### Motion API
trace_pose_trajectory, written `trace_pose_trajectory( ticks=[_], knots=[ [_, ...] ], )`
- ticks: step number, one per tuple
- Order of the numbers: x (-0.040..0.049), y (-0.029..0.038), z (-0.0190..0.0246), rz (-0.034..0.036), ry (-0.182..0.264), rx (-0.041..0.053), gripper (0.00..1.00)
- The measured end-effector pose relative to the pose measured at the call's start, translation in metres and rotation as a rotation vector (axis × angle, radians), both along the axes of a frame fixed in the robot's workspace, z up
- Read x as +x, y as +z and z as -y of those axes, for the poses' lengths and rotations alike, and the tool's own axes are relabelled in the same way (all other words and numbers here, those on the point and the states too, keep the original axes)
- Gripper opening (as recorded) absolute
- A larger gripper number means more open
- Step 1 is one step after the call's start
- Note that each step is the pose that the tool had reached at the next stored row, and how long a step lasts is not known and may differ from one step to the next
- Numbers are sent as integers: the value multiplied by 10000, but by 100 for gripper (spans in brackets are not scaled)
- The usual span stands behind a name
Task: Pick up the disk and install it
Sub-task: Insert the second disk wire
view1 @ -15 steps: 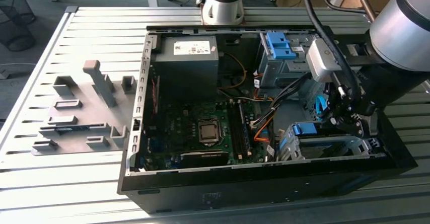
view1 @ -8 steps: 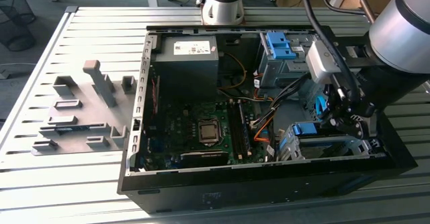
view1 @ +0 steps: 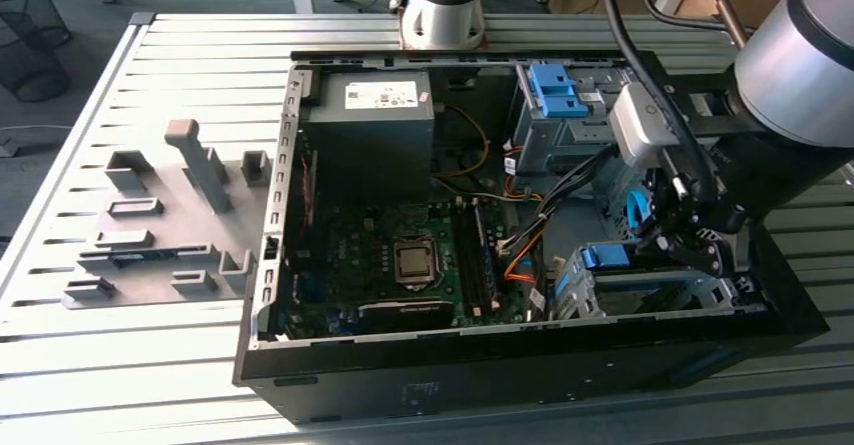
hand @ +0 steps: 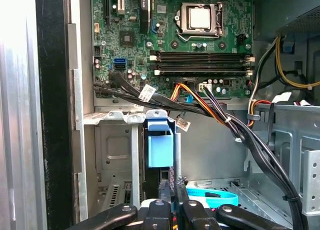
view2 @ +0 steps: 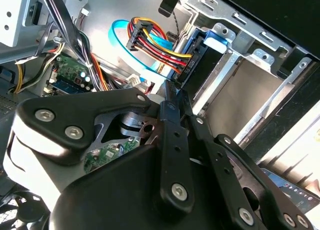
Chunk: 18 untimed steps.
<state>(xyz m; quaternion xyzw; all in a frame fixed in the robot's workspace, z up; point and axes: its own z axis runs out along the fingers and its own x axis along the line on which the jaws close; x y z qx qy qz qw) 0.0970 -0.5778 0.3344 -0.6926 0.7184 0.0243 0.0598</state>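
Observation:
The open computer case (view1: 267, 265) lies on the slatted table. In its drive cage (view1: 654, 290) at the exterior view's right stands a flat dark body with a blue plastic end piece (hand: 160, 145) (view1: 611, 257) (view2: 216, 39). It looks like the disk, edge-on in its slot with its label hidden. My gripper (hand: 174, 182) (view2: 175, 92) (view1: 663, 250) is inside the case beside that blue end. Its fingers are nearly shut, most likely with something thin between them. Whether the tips touch the disk is unclear.
A black connector with coloured wires (view2: 187, 64) and a light blue flat cable (hand: 215, 196) lie close to the fingertips. A black cable bundle (hand: 200, 109) crosses above the cage. The motherboard (view1: 400, 255), a dark box with a sticker (view1: 371, 115) and a second blue bracket (view1: 551, 87) lie farther in.

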Motion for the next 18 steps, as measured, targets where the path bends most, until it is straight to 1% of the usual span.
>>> trace_pose_trajectory(
  ticks=[6, 12, 18],
  knots=[
    [1, -19, 0, 0, 2, 1, 16],
    [1, -55, 1, 0, 2, -6, 16],
    [1, -66, 2, 0, 2, -4, 16]
  ],
)
